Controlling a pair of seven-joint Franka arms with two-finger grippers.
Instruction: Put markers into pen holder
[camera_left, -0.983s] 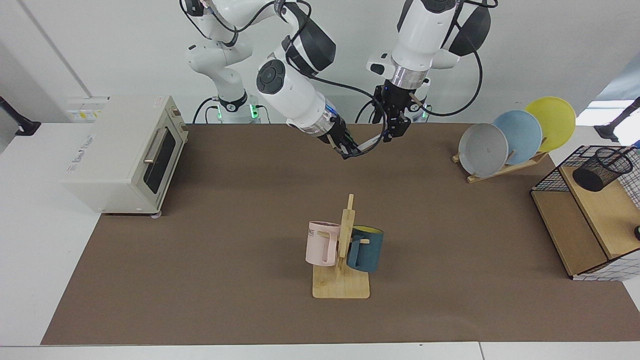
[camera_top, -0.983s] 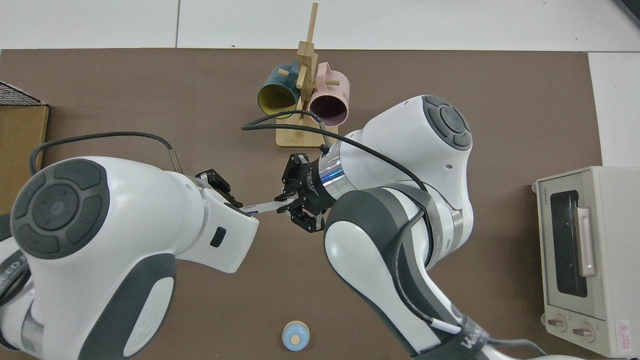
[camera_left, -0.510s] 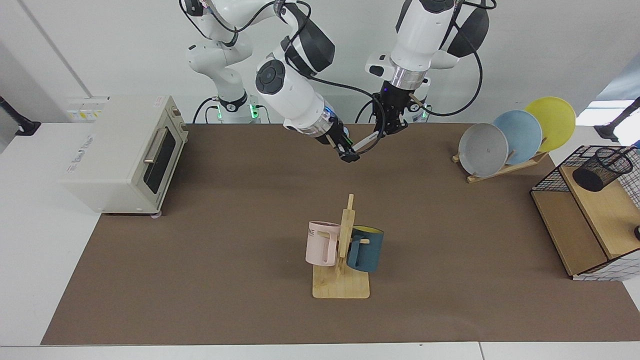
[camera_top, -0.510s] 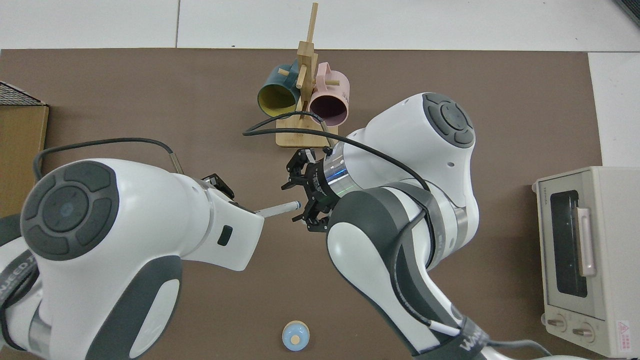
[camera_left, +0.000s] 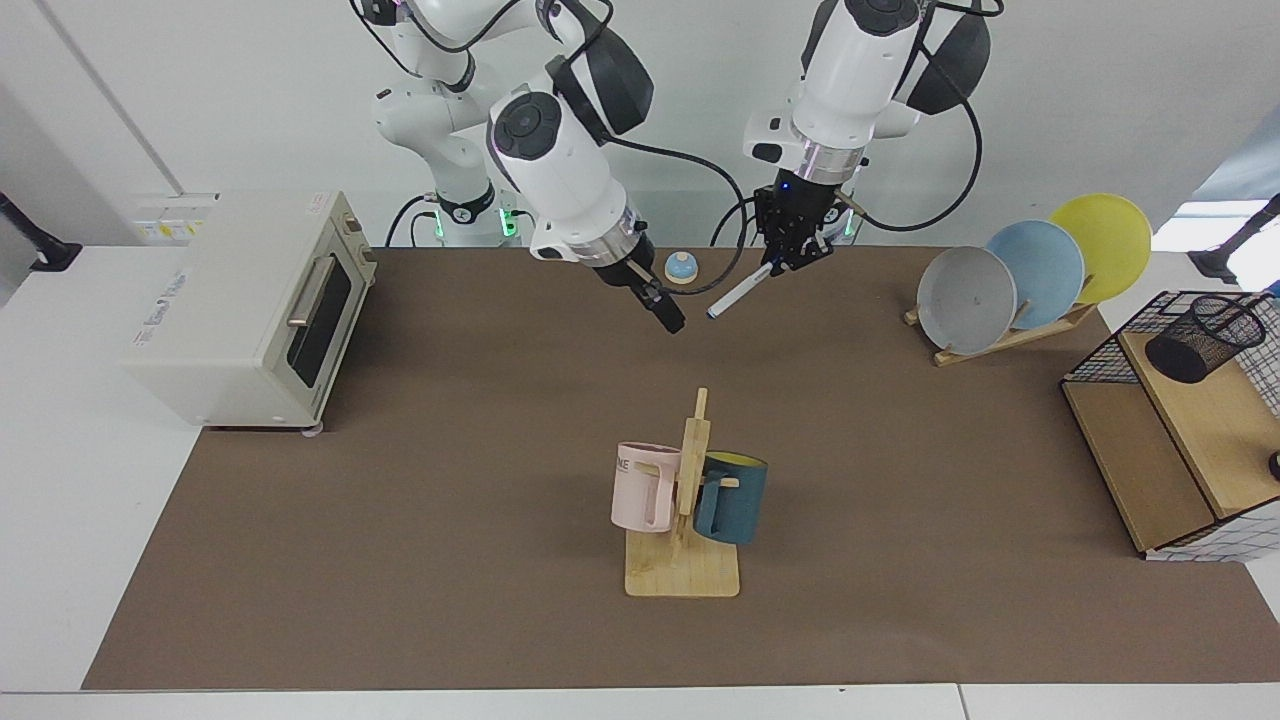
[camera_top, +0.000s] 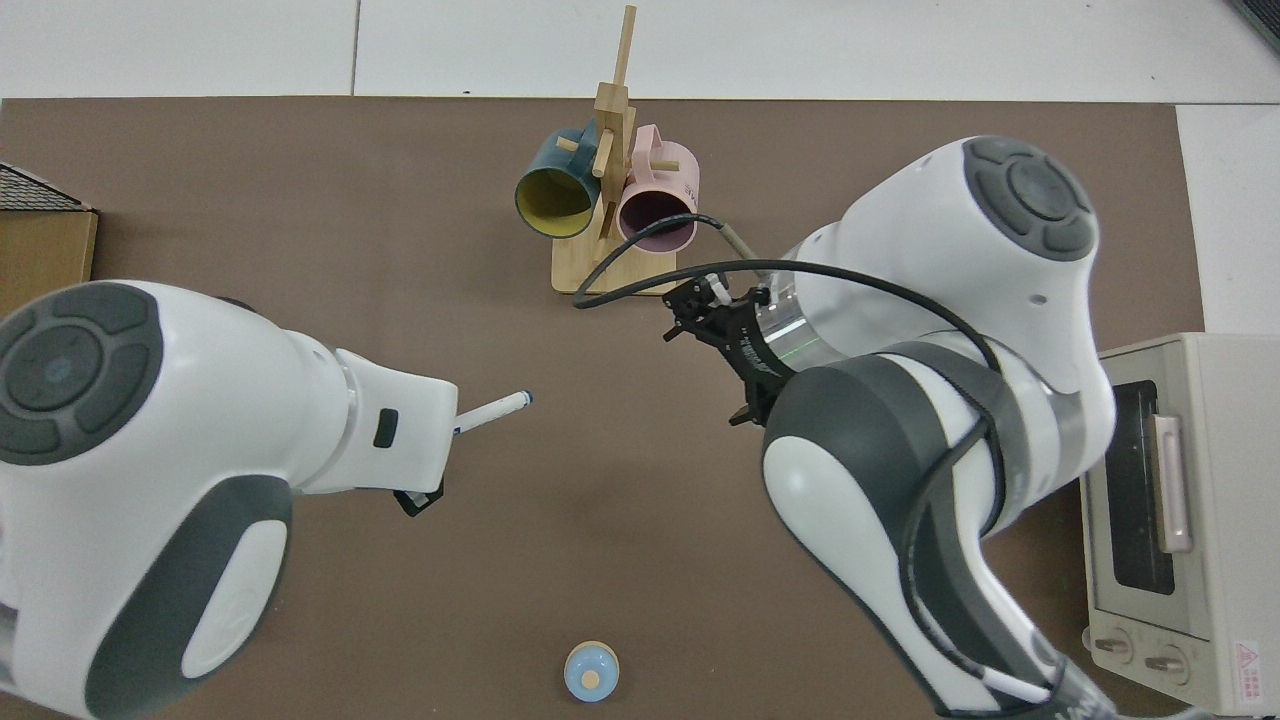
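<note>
The left hand (camera_left: 790, 255) is gripping the marker (camera_left: 738, 291) by its upper end, holding it tilted above the surface (camera_left: 450, 500). The right hand (camera_left: 668, 318), beside it, is empty; its fingers are open. The pen holder (camera_left: 1203, 338) is sitting in the wire basket (camera_left: 1100, 365), well apart.

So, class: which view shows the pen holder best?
The facing view: the pen holder stands upright on the wire basket's wooden shelf. The top view shows only the basket's corner, not the holder.
</note>
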